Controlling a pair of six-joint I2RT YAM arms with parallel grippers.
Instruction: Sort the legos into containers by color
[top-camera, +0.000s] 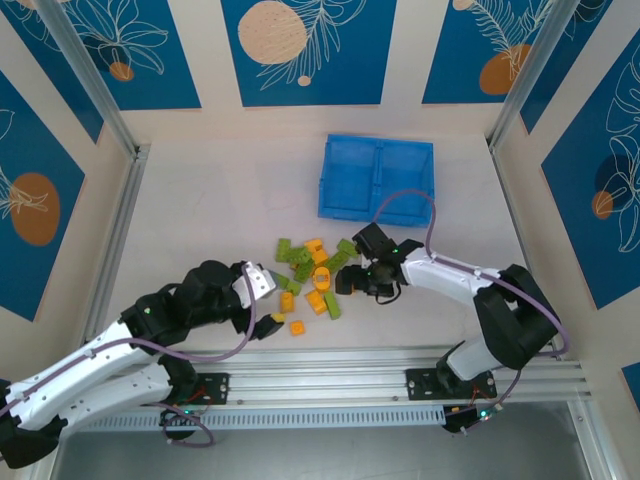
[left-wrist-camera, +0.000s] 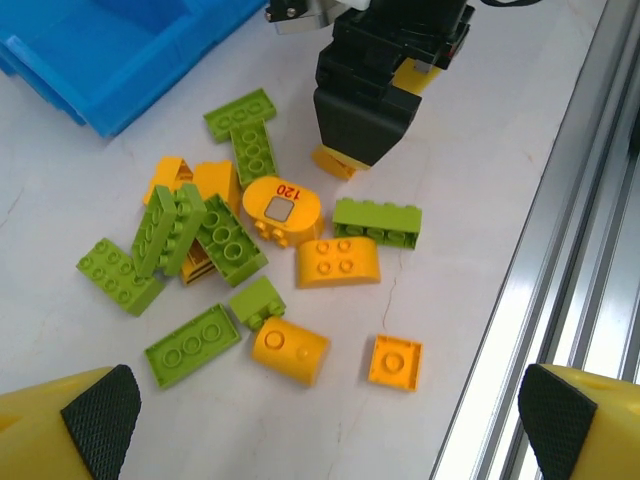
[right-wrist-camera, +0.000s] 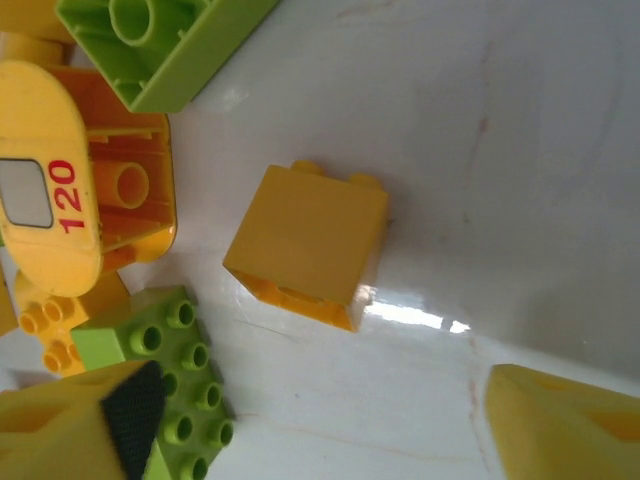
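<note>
Left gripper (left-wrist-camera: 328, 415), jaws spread wide, hangs over the table (top-camera: 200, 200) beside the legos (left-wrist-camera: 250, 250) (lime and orange-yellow, all loose). Right gripper (right-wrist-camera: 325, 410) straddles one yellow brick (right-wrist-camera: 305, 245), parted, seemingly not touching it. Farthest back sits the blue bin (top-camera: 378, 175).

Pale table (top-camera: 200, 200) w/ blue bin (top-camera: 350, 182), loose green & orange legos (top-camera: 320, 276)
</note>
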